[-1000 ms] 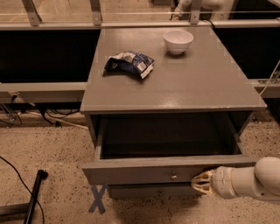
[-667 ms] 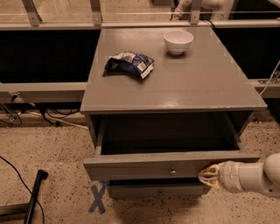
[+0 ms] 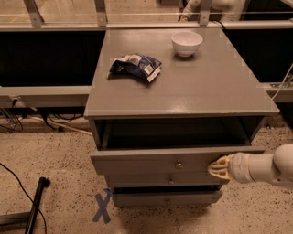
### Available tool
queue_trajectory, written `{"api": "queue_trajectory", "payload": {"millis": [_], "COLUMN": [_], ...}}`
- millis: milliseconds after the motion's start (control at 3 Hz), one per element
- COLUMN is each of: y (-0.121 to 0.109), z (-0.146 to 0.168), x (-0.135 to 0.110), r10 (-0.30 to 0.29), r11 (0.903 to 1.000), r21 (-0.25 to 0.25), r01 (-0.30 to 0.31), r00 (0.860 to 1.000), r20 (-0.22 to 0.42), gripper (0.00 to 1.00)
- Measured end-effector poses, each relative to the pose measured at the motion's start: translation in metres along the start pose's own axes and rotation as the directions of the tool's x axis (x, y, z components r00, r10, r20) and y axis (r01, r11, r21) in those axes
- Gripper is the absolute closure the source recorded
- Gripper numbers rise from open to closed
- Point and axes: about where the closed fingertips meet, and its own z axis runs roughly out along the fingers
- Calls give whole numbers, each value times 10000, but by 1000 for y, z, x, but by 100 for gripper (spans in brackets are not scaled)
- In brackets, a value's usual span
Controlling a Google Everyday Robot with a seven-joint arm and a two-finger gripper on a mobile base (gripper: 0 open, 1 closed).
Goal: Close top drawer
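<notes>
Cabinet (image 3: 192, 91) top: one white bowl (image 3: 187, 43), one crumpled bag (image 3: 135, 67). Three drawers; the top drawer (image 3: 137, 162) stands partly out. Gripper (image 3: 214, 168), jaws together, touches its front, right of the knob (image 3: 178, 164).

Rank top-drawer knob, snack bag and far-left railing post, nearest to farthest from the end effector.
The end effector sits at the top drawer's right front.
1. knob: just left of it
2. snack bag: tabletop, left
3. railing post: far back left
</notes>
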Motion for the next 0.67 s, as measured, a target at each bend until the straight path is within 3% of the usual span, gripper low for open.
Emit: {"api": "queue_trajectory", "payload": {"millis": [667], "y": [-40], "z": [29], "x": [15], "r10": [23], "r11": [9991], "r21": [428], "r01": [-32], "r00": [9998], "r20": [196], "gripper": [100]}}
